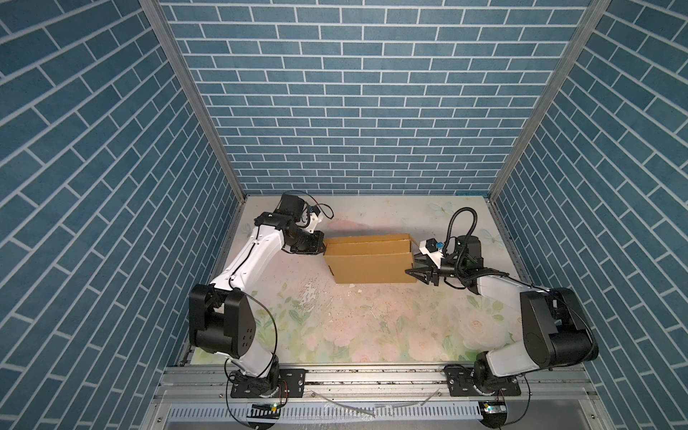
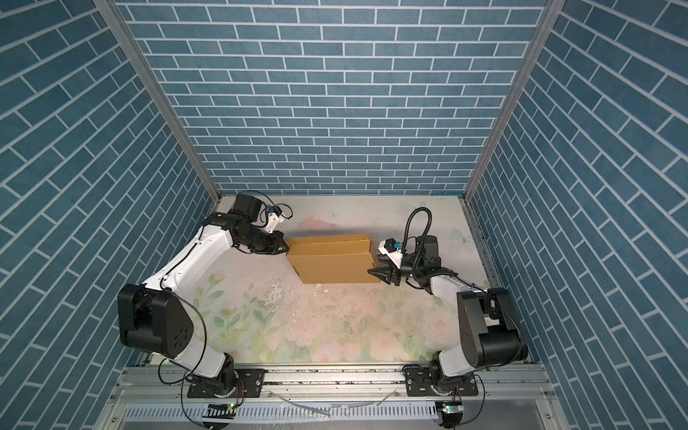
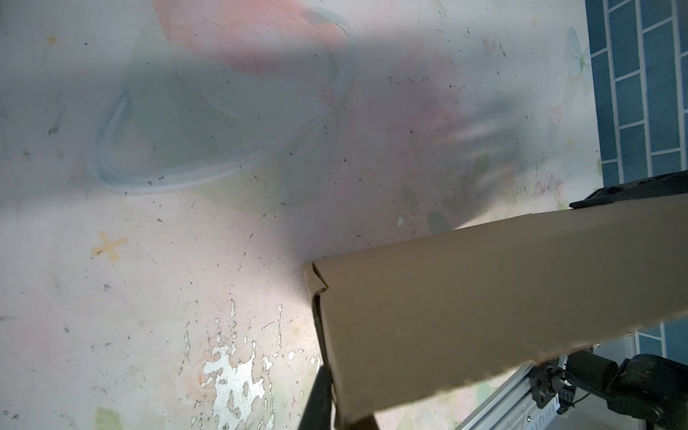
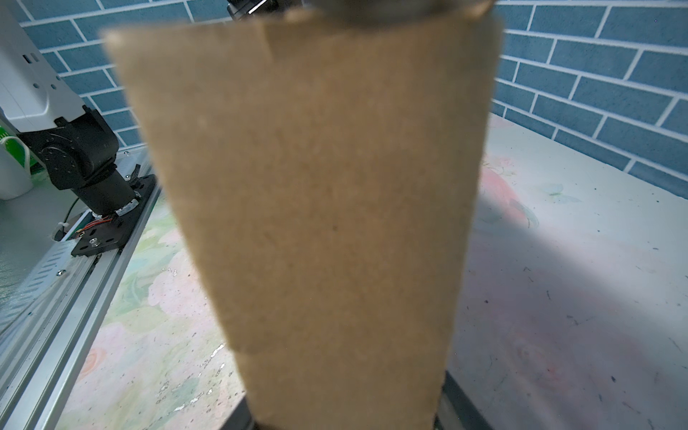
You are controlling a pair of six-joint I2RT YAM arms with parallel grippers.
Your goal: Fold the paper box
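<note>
Top views: left gripper [image 1: 322,246] meets the paper box [image 1: 372,266] at the far corner of its left end.
Left gripper state: fingers pressed nearly together. In the left wrist view one black finger [image 3: 316,402] lies flat against the box's end edge; whether cardboard is clamped cannot be told.
Paper box: brown, folded up, tilted so a long panel faces the camera, lower long edge down at the table [image 1: 335,327].
Box contents: interior hidden.
Right gripper [image 1: 412,263]: at the box's right end, fingers apart and straddling it, holding both sides; in the right wrist view cardboard fills the gap between them.
</note>
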